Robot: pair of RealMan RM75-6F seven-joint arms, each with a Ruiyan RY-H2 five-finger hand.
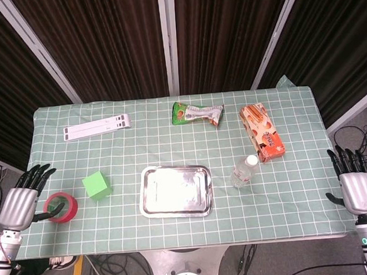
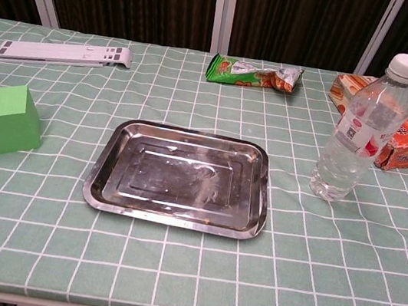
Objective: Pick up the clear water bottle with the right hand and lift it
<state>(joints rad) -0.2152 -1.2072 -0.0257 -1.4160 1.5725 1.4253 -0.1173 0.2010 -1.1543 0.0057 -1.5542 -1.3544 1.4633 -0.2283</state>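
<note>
The clear water bottle (image 1: 244, 171) stands upright with its white cap on, right of centre in the head view and at the right side of the chest view, on the green checked cloth of my desk (image 1: 109, 149). Nothing touches it. Just behind it, toward the upper right, lies an orange carton (image 1: 262, 132), close to the bottle but apart from it. To the bottle's left sits a steel tray (image 1: 149, 203), shallow, shiny and holding nothing.

My right hand (image 1: 357, 185) hangs at the lower right edge of the head view, off the desk's corner, well apart from the bottle; its fingers (image 1: 347, 159) are spread and released, grasping nothing. My left hand (image 1: 21, 202) is at the lower left edge, fingers apart too, with a red tape roll (image 1: 60, 207) just beside it; whether the thumb touches the roll I cannot tell.

A green cube (image 1: 97, 185) stands between the roll and the tray. Along the far side lie a white folded stand (image 1: 98, 127) at upper left and a green snack packet (image 1: 196, 113) at top centre. Dark curtains (image 1: 113, 35) hang behind the desk.
</note>
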